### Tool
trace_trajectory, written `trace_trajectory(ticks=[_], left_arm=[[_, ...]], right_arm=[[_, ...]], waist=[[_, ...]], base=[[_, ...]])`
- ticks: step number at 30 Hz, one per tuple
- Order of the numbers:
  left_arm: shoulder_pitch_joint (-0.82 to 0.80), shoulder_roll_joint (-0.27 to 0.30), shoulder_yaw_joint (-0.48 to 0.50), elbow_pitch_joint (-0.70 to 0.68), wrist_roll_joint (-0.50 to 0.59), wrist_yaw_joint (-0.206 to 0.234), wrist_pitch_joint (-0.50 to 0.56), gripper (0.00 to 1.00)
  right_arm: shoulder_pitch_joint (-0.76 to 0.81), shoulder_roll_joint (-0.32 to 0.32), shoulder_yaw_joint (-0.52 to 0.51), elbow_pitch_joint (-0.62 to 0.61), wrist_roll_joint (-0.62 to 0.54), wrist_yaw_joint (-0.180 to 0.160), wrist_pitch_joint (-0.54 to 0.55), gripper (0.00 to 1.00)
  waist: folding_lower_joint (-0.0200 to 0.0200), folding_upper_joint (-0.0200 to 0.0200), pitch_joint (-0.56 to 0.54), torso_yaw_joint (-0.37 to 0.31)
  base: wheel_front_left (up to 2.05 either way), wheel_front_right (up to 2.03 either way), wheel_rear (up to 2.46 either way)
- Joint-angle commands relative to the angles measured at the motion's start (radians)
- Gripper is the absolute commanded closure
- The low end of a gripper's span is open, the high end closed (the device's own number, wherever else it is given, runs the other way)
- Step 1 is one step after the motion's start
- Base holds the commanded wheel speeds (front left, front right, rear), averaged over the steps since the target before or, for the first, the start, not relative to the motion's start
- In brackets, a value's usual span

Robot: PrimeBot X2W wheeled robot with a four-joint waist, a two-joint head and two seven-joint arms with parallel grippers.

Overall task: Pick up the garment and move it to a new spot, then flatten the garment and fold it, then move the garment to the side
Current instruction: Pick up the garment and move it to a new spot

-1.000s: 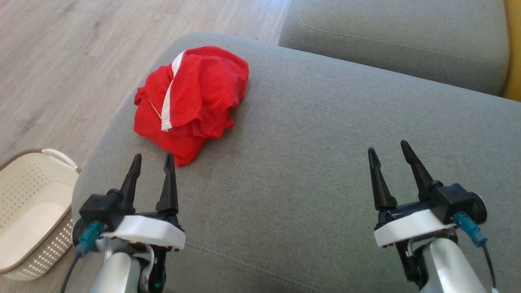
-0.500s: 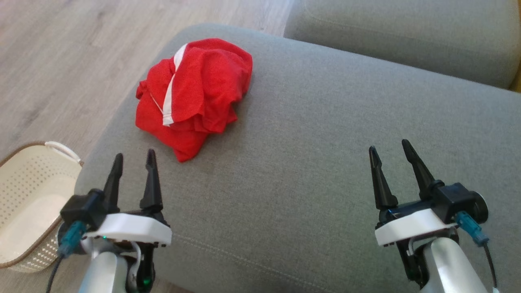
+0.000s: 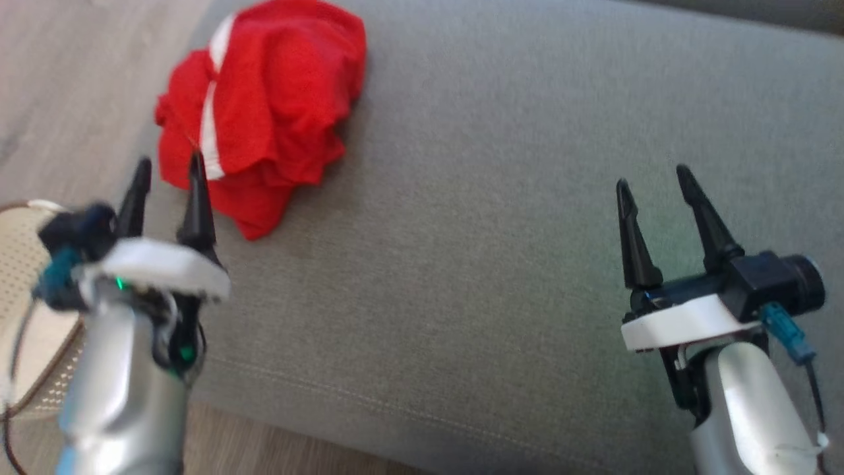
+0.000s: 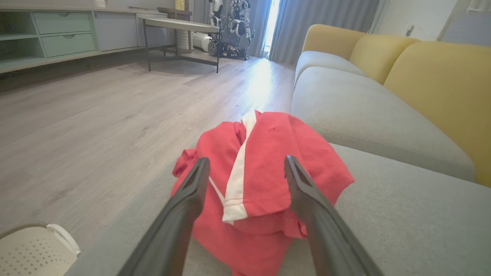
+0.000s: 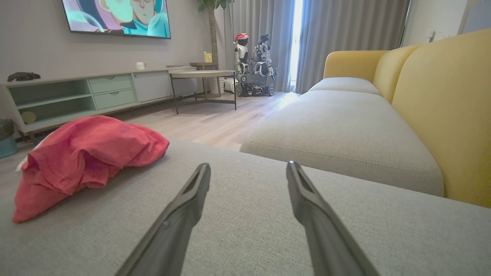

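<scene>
A crumpled red garment (image 3: 264, 112) with a white stripe lies near the left edge of the grey sofa seat (image 3: 501, 218). My left gripper (image 3: 168, 168) is open just in front of the garment's near left edge, nothing between its fingers. In the left wrist view the garment (image 4: 261, 176) lies straight ahead between and beyond the open gripper (image 4: 247, 165). My right gripper (image 3: 653, 178) stands open over bare cushion far to the right. In the right wrist view the garment (image 5: 88, 157) lies off to the left of that open gripper (image 5: 249, 166).
A cream perforated basket (image 3: 26, 316) stands on the wooden floor beside the sofa's left edge. Another grey seat cushion (image 5: 345, 130) and yellow backrests (image 5: 441, 103) lie ahead and to the right. Across the room are a low cabinet (image 5: 76, 96) and a small table (image 5: 203, 76).
The head camera has tilted down and closer, so the garment sits higher in the picture. My left gripper has moved forward and left, up to the garment's near edge. The right gripper has moved a little and sunk slightly.
</scene>
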Motion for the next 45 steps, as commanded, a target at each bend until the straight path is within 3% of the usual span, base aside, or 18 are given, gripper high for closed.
trace_trajectory(ticks=[1,9,20,21,22,32,45], left_arm=[[-0.059,0.041,0.027,-0.013,-0.003,-0.009,0.008,0.0],[-0.275,0.107,0.027,0.199,-0.056,-0.039,0.09,0.0],[-0.432,0.165,0.001,0.438,-0.072,-0.052,0.077,0.0],[-0.439,0.167,0.0,0.455,-0.073,-0.052,0.071,0.58],[-0.447,0.168,-0.001,0.467,-0.072,-0.052,0.06,1.0],[-0.456,0.171,0.002,0.483,-0.06,-0.033,-0.03,1.0],[-0.392,0.152,0.037,0.149,-0.057,-0.031,-0.038,1.0]], right_arm=[[-0.034,-0.005,0.019,-0.041,-0.009,-0.001,0.004,0.0],[-0.072,-0.005,0.025,-0.094,-0.036,-0.001,0.029,0.0],[-0.087,-0.005,0.043,-0.11,-0.035,-0.001,0.028,0.0],[-0.087,-0.005,0.043,-0.11,-0.034,-0.001,0.027,0.0],[-0.086,-0.005,0.043,-0.108,-0.033,-0.001,0.025,0.0],[-0.071,-0.005,0.049,-0.055,-0.004,-0.001,0.002,0.0],[-0.043,-0.005,0.06,-0.002,0.046,-0.001,-0.032,0.0]], waist=[[0.0,0.0,0.059,-0.033],[0.0,0.0,0.148,-0.088],[0.0,0.0,0.187,-0.148],[0.0,0.0,0.187,-0.151],[0.0,0.0,0.185,-0.153],[0.0,0.0,0.099,-0.156],[0.0,0.0,-0.039,-0.177]], base=[[0.0,0.0,0.0],[0.0,0.0,0.0],[0.0,0.0,0.0],[0.0,0.0,0.0],[0.0,0.0,0.0],[0.0,0.0,0.0],[0.0,0.0,0.0]])
